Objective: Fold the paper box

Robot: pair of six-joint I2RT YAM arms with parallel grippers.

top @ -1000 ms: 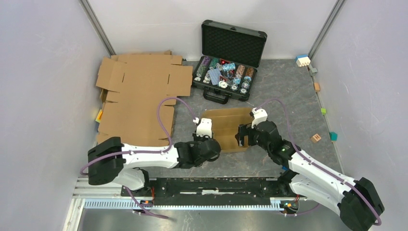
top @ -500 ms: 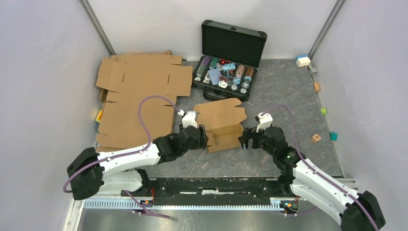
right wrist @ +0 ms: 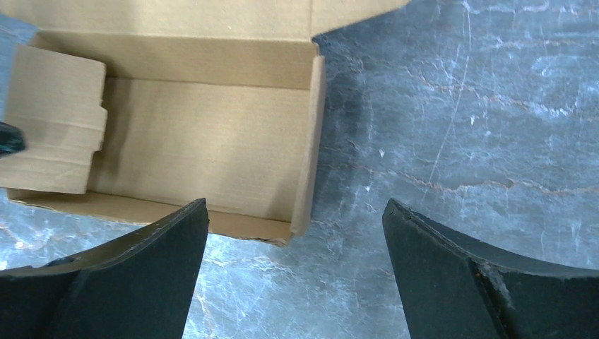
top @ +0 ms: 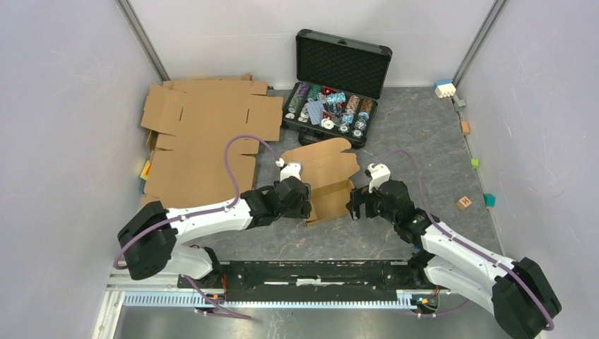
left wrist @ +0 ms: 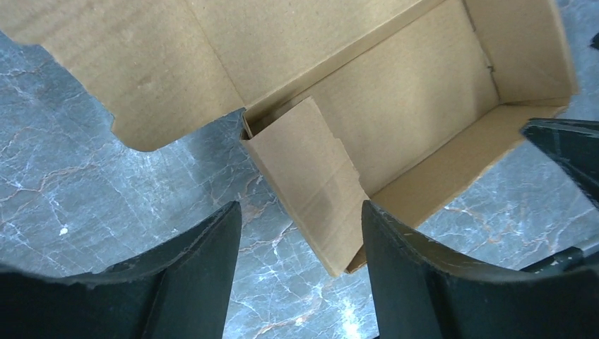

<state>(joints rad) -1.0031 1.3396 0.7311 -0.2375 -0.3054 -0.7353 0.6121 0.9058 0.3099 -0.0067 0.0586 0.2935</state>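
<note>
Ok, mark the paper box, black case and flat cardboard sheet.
paper box (top: 321, 164): top external view, on its open lid flap.
black case (top: 342, 63): top external view, on its foam-lined lid.
flat cardboard sheet (top: 205, 120): top external view, on its middle panel.

Seen from above, the left gripper (top: 305, 200) covers the left end of the paper box (top: 330, 185), and the flat cardboard sheets (top: 201, 141) at the left edge of the table (top: 424, 141) hide all but a coloured sliver (top: 146, 169) of something beneath them. Both wrist views cut off the box's lid at their top edge. The chips (top: 328, 106) in the black case (top: 342, 67) and the little blocks (top: 464, 203) near the right edge are too small to make out.
</note>
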